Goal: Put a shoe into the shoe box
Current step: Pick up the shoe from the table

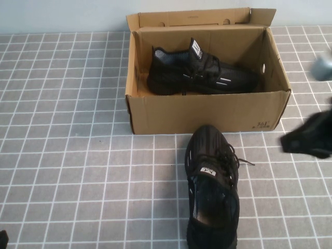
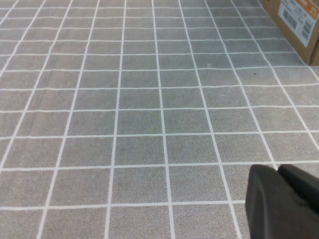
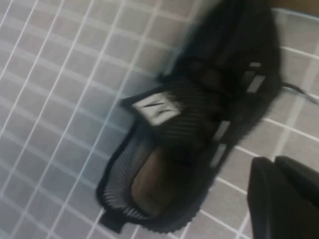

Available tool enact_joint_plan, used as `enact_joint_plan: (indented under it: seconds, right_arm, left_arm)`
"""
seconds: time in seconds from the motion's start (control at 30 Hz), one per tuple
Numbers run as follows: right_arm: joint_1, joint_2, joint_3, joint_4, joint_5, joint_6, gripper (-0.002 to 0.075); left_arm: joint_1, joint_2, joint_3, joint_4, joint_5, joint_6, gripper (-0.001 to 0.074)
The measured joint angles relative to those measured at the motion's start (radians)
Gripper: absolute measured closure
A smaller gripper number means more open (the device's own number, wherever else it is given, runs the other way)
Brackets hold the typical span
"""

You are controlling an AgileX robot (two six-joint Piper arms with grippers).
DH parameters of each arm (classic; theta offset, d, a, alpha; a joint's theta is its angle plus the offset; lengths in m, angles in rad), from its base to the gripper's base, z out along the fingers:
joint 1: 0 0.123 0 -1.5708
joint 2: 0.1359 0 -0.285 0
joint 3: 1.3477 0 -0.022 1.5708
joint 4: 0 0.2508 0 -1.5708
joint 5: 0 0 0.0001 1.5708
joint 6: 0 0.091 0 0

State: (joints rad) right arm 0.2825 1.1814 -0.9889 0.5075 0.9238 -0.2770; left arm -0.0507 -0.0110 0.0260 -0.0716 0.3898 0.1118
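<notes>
The shoe [image 1: 212,192] lies on the desk [image 1: 67,155], which is covered with a grey cloth of white grid lines, just in front of the shoe box [image 1: 207,111]. Its toe points toward the front wall of the box and comes very near to it, and its heel reaches the near edge of the high view. The small white logo on its tongue tab faces up, and the grey lining of the opening is visible. In the right wrist view the same shoe [image 3: 194,124] fills the middle, blurred, with white dashes on its side. The shoe box stands open at the far side of the desk, with its lid flap [image 1: 202,19] standing up behind it. Inside the box lies the twin shoe [image 1: 202,72], its white-barred tongue tab upright. The right gripper [image 1: 308,137] is at the right edge of the high view, to the right of the shoe and apart from it, blurred; its jaws hold nothing and are clenched together. The left gripper [image 2: 284,201] is low over the bare desk at the near left corner, well apart from the shoe, and its jaws appear clenched together on nothing.
</notes>
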Motion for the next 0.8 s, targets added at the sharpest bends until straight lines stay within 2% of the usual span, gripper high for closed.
enact_joint_plan:
  seconds: [0.3,0.43,0.5,0.7,0.8]
  right_arm:
    - [0.366,0.196,-0.197,-0.206,0.071,-0.032,0.0742]
    - [0.465,0.264,-0.25,-0.268,0.107,-0.075,0.071]
    - [0.485,0.287,-0.261,-0.28,0.116,-0.102,0.0657]
    - [0.489,0.337,-0.263,-0.402,0.105,-0.117,0.0399]
    - [0.489,0.349,-0.263,-0.454,0.068,-0.117,0.0327]
  left_arm:
    - [0.0,0.0,0.0,0.0,0.0,0.0,0.0736]
    - [0.0,0.0,0.0,0.0,0.0,0.0,0.0736]
    - [0.0,0.0,0.0,0.0,0.0,0.0,0.0736]
    - [0.0,0.0,0.0,0.0,0.0,0.0,0.0736]
    - [0.0,0.0,0.0,0.0,0.0,0.0,0.0736]
